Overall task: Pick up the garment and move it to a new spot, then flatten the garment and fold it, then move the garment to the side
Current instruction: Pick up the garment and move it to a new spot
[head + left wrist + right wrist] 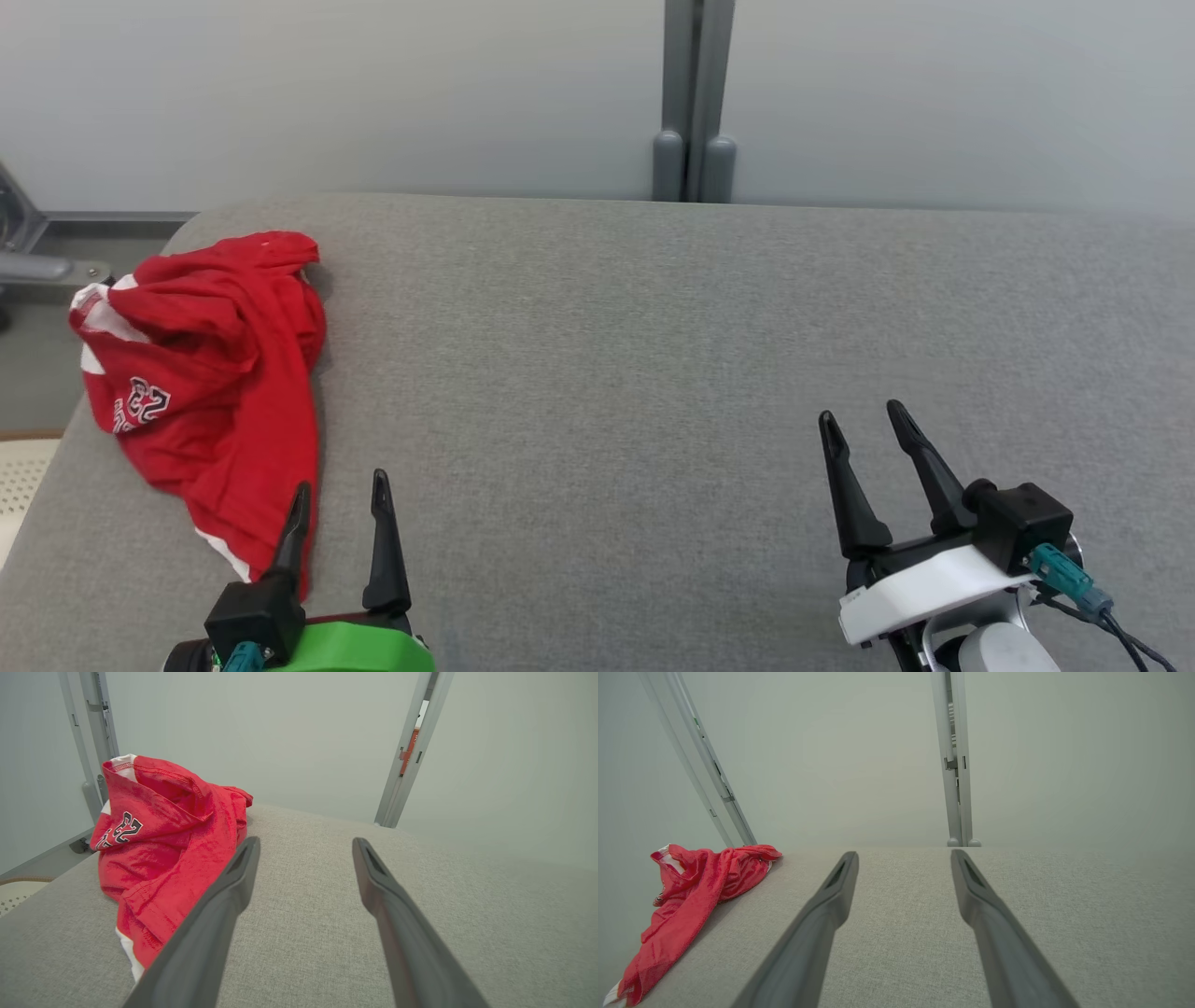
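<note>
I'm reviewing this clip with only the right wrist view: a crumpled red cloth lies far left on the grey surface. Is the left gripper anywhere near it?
Observer: Yes. In the head view the open left gripper is at the near end of the crumpled red fabric garment, one finger overlapping it in the picture.
Operator: Any print on it?
Observer: A black-and-white number 23 on its left side.
Operator: Fully on the table?
Observer: Seemingly not; its white-trimmed left edge reaches past the left side of the grey fabric-covered table.

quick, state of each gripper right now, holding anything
Left gripper: open, holding nothing, by the red garment.
Right gripper: open, holding nothing, over the grey surface.
</note>
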You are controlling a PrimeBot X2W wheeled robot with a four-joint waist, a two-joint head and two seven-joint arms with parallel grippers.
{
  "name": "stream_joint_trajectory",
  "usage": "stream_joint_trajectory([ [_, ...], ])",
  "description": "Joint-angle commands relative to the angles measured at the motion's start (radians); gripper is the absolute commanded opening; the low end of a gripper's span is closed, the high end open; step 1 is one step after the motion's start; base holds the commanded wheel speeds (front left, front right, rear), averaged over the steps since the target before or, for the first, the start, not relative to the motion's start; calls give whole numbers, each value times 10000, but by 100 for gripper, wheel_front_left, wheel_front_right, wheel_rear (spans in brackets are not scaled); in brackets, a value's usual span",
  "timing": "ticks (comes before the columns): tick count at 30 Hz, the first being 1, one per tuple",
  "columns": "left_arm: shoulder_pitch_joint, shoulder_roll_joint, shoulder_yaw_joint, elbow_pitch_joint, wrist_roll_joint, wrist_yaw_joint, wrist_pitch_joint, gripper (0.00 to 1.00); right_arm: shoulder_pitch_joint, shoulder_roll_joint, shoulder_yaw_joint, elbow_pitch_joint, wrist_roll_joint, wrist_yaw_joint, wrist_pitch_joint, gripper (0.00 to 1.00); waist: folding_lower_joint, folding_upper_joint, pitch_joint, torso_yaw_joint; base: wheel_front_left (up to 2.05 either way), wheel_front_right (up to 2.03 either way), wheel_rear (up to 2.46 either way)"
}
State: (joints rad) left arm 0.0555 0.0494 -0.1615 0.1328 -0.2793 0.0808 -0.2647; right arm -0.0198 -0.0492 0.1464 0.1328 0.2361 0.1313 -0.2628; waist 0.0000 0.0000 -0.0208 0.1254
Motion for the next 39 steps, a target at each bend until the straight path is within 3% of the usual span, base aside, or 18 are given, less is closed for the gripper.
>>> stream_joint_trajectory([
  [1, 221, 24, 90, -58, 125, 21, 3, 100, 151, -23, 73, 44, 68, -8, -32, 100, 0, 0, -195, 935, 0, 0, 0],
  [9, 407, 24, 582, -149, 272, -23, 3, 100, 124, -23, 537, 202, 328, -10, -32, 100, 0, 0, -343, 2095, 0, 0, 0],
  [17, 484, 22, 885, -120, 374, 21, 3, 100, 177, -26, 956, 359, 627, -10, -32, 100, 0, 0, -448, 2714, 0, 0, 0],
  [30, 194, 22, 1466, -345, 378, 53, 3, 100, -50, -28, 954, 361, 463, -10, -32, 100, 0, 0, -67, 2538, 0, 0, 0],
  [39, -1543, 299, 2171, 492, 873, -395, 7, 100, -695, -37, 215, -51, -520, -10, -32, 100, 0, 0, 1629, 2169, 0, 0, 0],
])
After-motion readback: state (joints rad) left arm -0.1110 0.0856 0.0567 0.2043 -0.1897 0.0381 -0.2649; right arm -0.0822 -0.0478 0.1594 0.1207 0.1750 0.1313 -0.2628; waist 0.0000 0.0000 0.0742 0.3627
